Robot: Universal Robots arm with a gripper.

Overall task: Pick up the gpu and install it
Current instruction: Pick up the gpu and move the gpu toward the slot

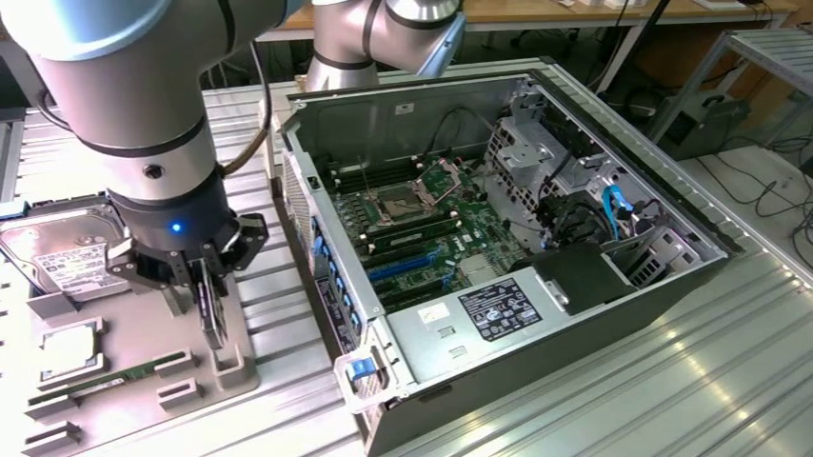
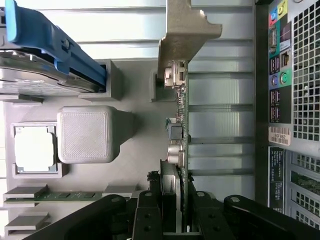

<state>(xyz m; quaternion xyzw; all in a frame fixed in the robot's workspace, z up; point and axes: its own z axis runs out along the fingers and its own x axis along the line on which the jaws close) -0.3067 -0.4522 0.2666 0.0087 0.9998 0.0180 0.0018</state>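
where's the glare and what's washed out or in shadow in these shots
Exterior view: streaky glare on the ribbed metal table; the inside of the computer case is dimmer, darkest at its black shroud. Wrist view: the cpu chip is washed out to near white; the gpu bracket is evenly lit.

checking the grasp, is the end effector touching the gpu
Yes. Wrist view: the end effector is closed on the gpu.

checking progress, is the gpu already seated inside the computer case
No, the gpu hangs edge-on above the gray holder tray outside the computer case, with the gripper holding it.
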